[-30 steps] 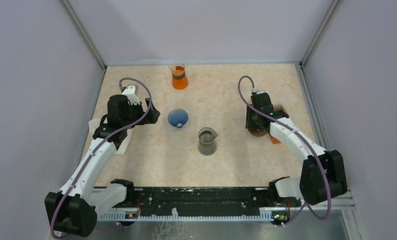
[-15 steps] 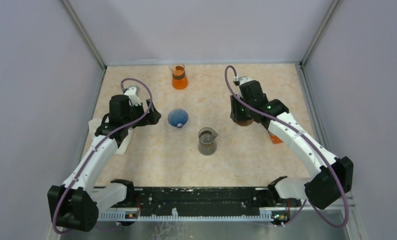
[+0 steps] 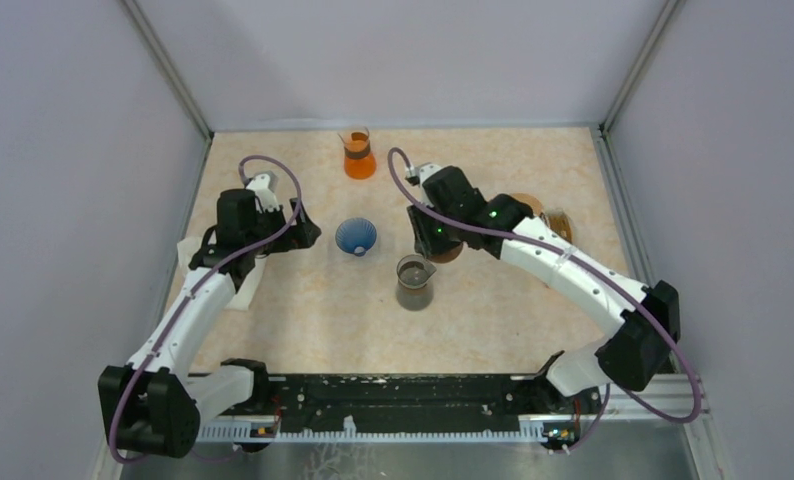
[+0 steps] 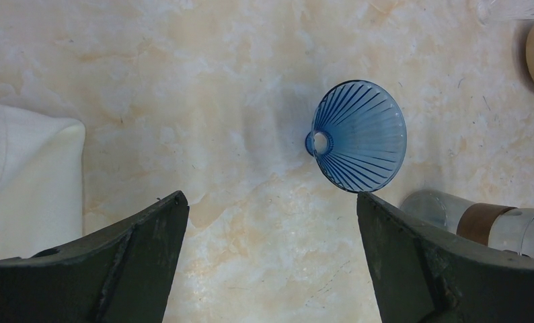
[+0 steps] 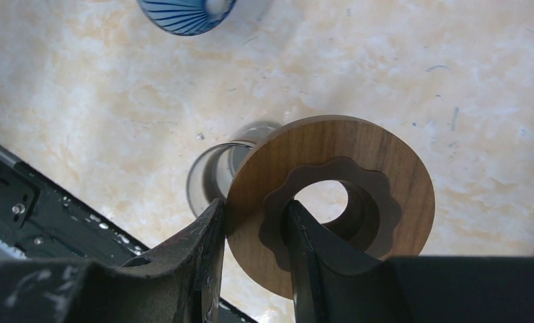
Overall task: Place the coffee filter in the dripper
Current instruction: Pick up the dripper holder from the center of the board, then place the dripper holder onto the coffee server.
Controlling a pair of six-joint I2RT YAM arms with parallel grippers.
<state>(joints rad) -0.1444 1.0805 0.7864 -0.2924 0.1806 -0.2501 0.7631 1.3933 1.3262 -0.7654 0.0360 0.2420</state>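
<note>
White arms [image 3: 188,320], black joints [image 3: 238,215], purple cables [image 3: 270,158]

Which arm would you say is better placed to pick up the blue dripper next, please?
Left. The left gripper is open and empty with the blue dripper just ahead, while the right gripper is shut on the wooden ring.

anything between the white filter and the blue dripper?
Nothing visible. Bare tabletop separates the white filter from the blue dripper, which stands upright. The open left gripper hangs above that gap. The right gripper, holding a wooden ring, is beyond the dripper.
</note>
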